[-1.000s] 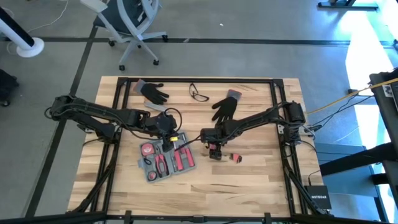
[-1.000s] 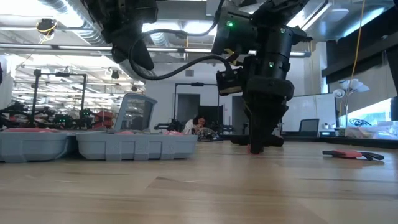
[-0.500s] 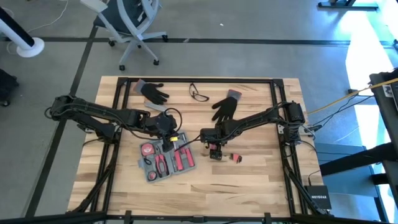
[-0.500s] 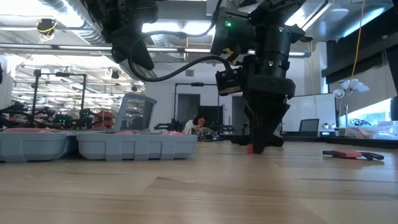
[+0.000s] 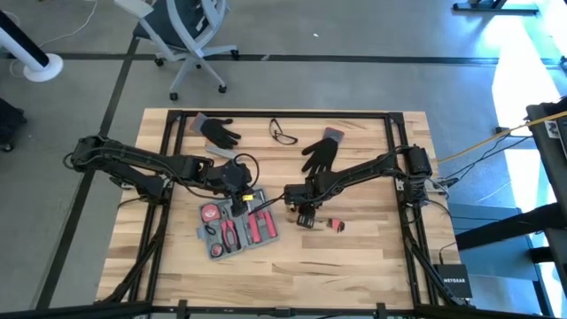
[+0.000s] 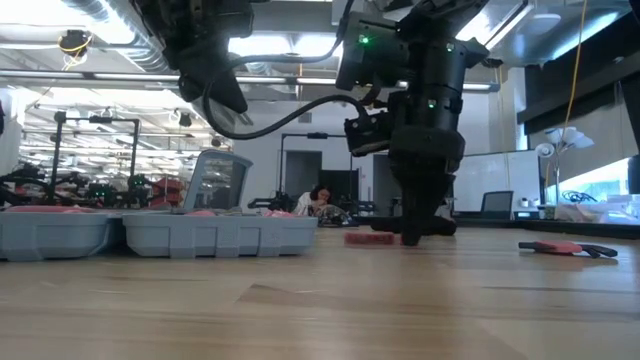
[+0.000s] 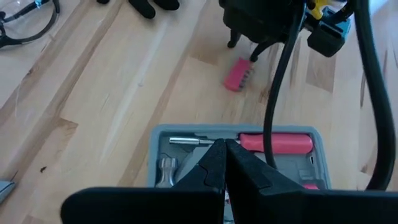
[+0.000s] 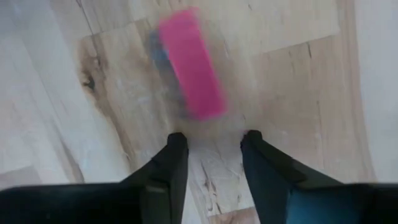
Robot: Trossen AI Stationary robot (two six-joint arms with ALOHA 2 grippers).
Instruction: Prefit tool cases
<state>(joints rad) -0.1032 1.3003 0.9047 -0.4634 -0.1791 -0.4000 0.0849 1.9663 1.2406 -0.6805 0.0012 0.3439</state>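
We find the flat blue-grey plastic tool case (image 5: 236, 230) open left of centre, mostly filled, left gripper (image 7: 224, 163) clenched empty over it, while the right gripper (image 8: 213, 163), half-parted and empty, hovers at a loose small pink block (image 8: 189, 62).

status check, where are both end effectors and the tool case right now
Left end effector shut, over the open tool case. Right end effector open, empty, down at the table beside a small pink piece. Nothing blocking the case.
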